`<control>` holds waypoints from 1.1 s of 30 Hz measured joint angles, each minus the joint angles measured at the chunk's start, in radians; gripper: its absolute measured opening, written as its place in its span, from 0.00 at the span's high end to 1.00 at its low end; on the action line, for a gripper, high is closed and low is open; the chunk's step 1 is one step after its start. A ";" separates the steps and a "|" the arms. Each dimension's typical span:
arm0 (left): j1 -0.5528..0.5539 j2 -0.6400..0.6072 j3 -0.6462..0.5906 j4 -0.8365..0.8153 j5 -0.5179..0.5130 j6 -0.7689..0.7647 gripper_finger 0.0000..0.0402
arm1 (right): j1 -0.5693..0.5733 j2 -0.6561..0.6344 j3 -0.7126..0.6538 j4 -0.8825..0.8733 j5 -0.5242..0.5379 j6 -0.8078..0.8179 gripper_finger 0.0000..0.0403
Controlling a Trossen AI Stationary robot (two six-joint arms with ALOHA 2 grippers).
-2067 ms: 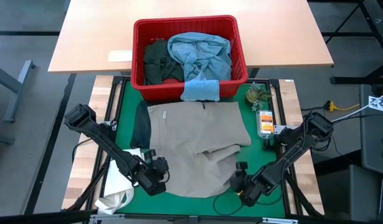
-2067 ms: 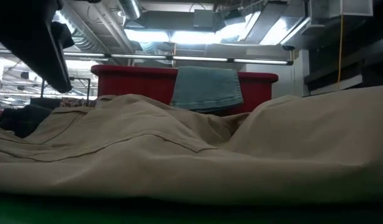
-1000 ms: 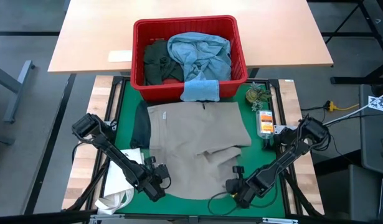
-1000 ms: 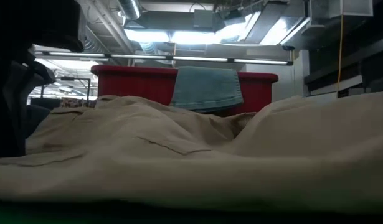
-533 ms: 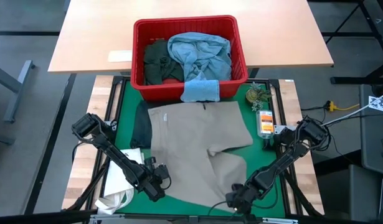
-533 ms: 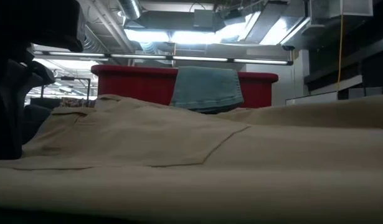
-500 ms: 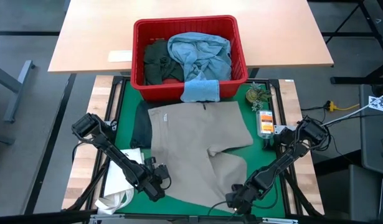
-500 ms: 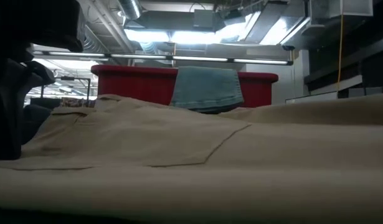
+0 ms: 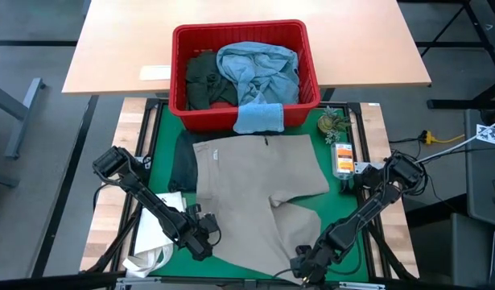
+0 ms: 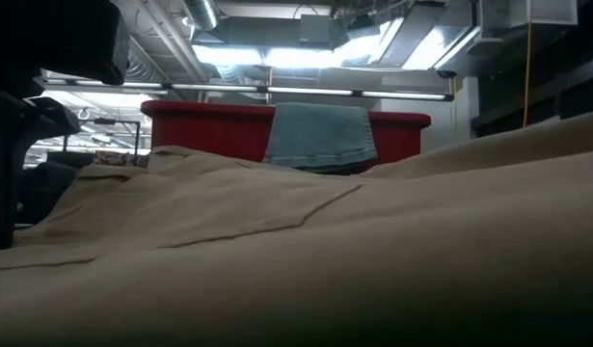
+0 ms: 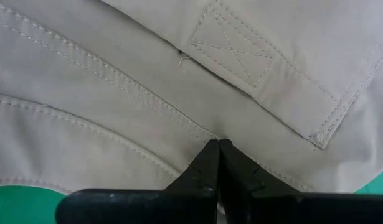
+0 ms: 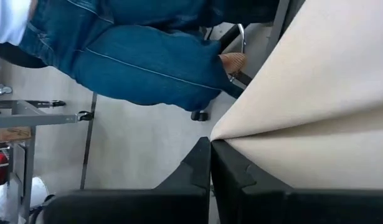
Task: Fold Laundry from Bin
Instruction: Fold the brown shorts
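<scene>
The tan trousers [image 9: 259, 197] are pinched at their near hem by the right end effector. The left end effector [image 9: 205, 240] is shut over the cloth by a seam, the right end effector clamped shut on one trouser corner. Beyond them, the cloth is spread over the green worktop [image 9: 162, 129]. Farther off, the red bin [image 9: 179, 48] is filled with blue and dark laundry [image 9: 259, 68].
</scene>
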 joint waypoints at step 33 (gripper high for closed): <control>0.000 0.000 0.000 0.016 -0.001 0.000 0.99 | 0.039 -0.093 0.000 -0.036 -0.061 0.022 0.60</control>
